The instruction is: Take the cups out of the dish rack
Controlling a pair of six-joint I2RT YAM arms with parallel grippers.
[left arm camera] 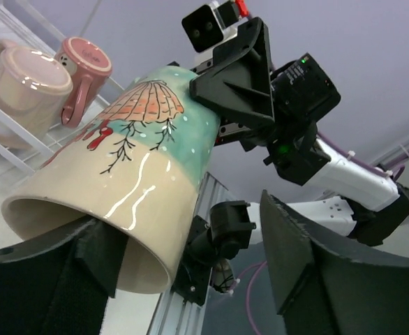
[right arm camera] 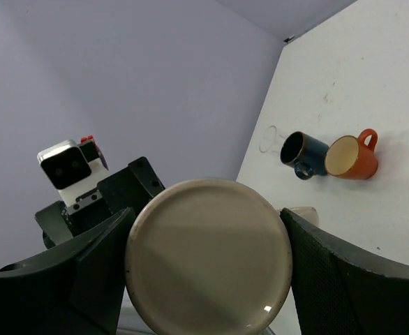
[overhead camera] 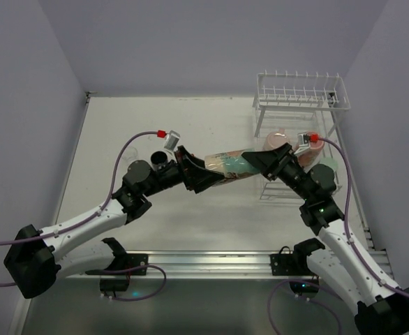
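From above, a cream-and-green cup is seen lying sideways in the air over the table, with the left gripper at its mouth and the right gripper at its base. It is out of the dish rack, which stands at the far right with a pale pink cup left in it, just behind the right gripper.

In the left wrist view, the left gripper is shown spread. One finger appears set inside the cup's mouth; the other stands outside with a clear gap to the glazed wall, so nothing is clenched there yet. The pale pink cup and a red-pink cup are seen side by side on the rack's wires beyond.

In the right wrist view, the cup's round base is framed with both pads pressed to its sides, so the cup is judged to be carried by the right gripper alone. A dark blue cup and an orange-red cup are seen touching on the table, already unloaded.

Should the right gripper be loosened before the left is closed, the cup would be dropped onto the table. Should only the thin, glossy rim be pinched, the long body could be levered downward and slipped free. Should either arm be pulled away while both are clamped, the cup could be wrenched; the two pink cups could be knocked by the right arm.
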